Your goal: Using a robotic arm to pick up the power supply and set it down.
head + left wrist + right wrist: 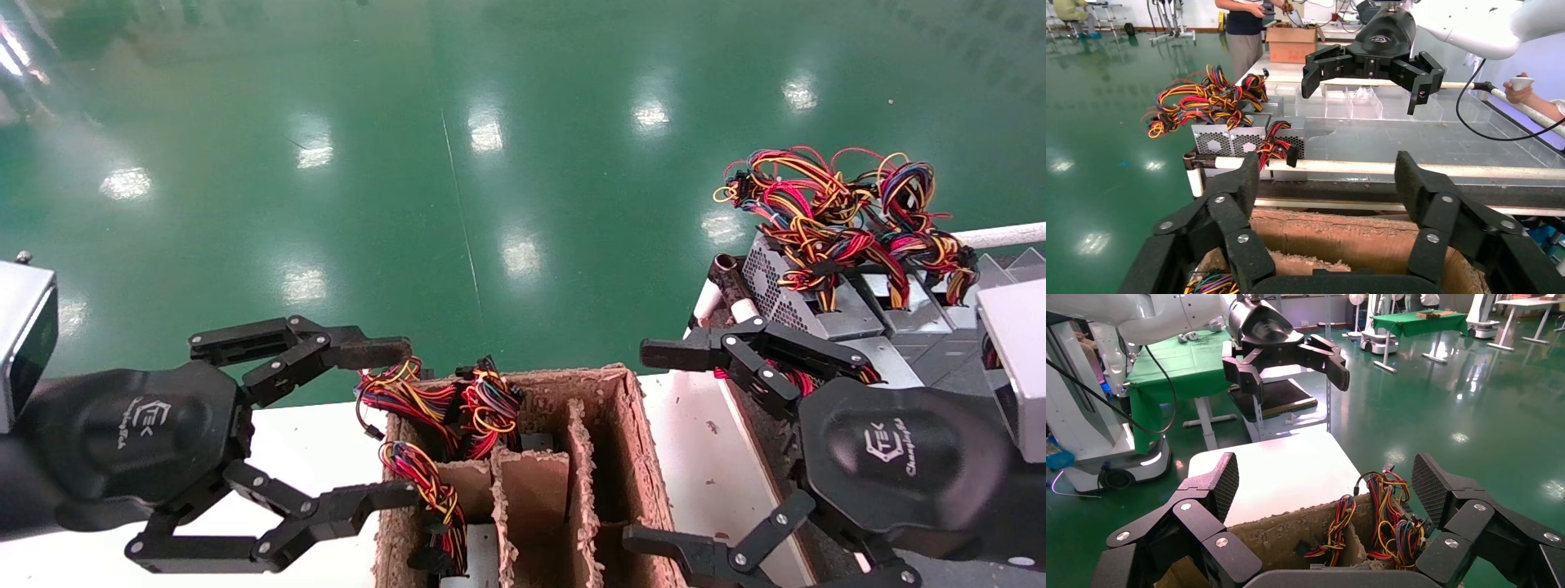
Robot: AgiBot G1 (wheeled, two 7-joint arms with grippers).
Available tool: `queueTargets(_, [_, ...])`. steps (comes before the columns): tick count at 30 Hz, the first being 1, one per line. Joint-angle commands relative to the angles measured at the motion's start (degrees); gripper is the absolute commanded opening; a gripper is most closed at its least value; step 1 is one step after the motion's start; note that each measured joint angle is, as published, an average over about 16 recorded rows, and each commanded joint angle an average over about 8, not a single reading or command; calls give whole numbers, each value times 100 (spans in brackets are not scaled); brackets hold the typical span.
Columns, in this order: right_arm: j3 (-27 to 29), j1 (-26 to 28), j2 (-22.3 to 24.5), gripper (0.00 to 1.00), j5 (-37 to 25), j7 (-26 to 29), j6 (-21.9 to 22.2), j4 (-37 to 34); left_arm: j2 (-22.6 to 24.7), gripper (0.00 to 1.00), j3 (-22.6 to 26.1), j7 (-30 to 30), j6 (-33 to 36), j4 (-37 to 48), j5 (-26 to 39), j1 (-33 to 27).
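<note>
Over the right end of the cardboard divider box, your right gripper hung with its fingers spread wide, gripping nothing. Beyond it, several power supplies sat on the clear tray, heaped with their tangled wires, well apart from those fingers. Your left gripper hovered by the box's left end, less wide and empty.

The head camera is looking steeply down on the box between both arms. Each wrist camera is peering close over its own pincer, facing the other across that shared box.
</note>
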Motion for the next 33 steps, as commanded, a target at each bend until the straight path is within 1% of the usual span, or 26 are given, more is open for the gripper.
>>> queueTargets(1, [0, 0, 0, 100, 0, 0, 0, 0, 0, 0, 0, 0, 0, 0, 0, 0])
queueTargets(30, [0, 0, 0, 100, 0, 0, 0, 0, 0, 0, 0, 0, 0, 0, 0, 0])
queueTargets(31, [0, 0, 0, 100, 0, 0, 0, 0, 0, 4, 0, 0, 0, 0, 0, 0])
queueTargets(33, [0, 0, 0, 100, 0, 0, 0, 0, 0, 28, 0, 0, 0, 0, 0, 0])
